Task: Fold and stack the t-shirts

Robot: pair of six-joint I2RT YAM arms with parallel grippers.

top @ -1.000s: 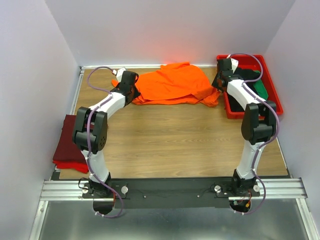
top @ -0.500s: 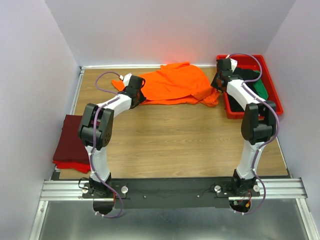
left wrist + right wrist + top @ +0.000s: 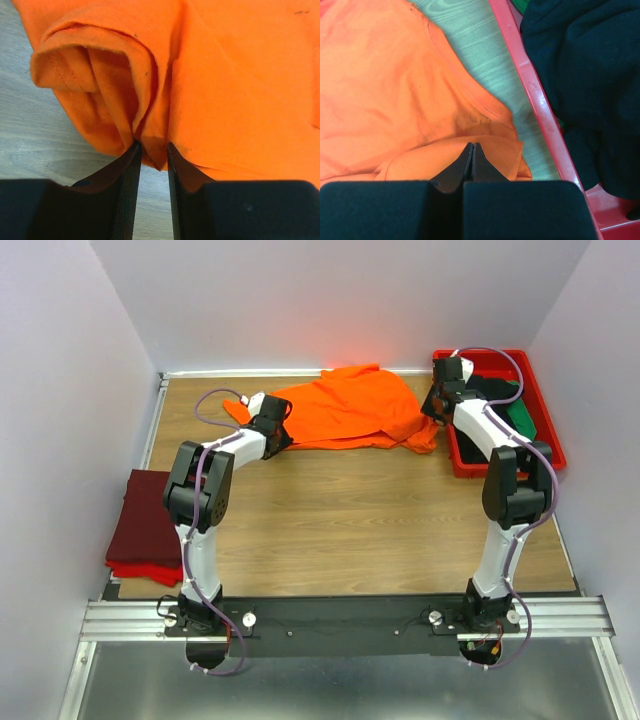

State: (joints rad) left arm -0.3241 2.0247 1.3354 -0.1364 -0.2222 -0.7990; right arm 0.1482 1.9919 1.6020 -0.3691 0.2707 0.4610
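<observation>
The bright orange t-shirt (image 3: 350, 405) lies crumpled at the back of the table. My left gripper (image 3: 283, 430) is at its left edge. In the left wrist view a bunched fold of the orange t-shirt (image 3: 240, 75) runs into the tips of the left gripper (image 3: 153, 146), whose jaws stand a narrow gap apart, not yet closed on it. My right gripper (image 3: 433, 414) is at the shirt's right edge, by the tray. In the right wrist view the right gripper (image 3: 472, 145) is shut, its tips meeting on a folded edge of the orange t-shirt (image 3: 385, 90).
A red plastic tray (image 3: 552, 445) at the back right holds a black shirt (image 3: 490, 388) and a green one (image 3: 525, 415); its rim (image 3: 530, 90) runs just right of my right gripper. A folded maroon and red stack (image 3: 140, 530) lies at the left edge. Walls enclose three sides.
My left gripper has moved right and slightly toward me along the shirt's left edge, its elbow swinging inward. The right arm has stayed still.
</observation>
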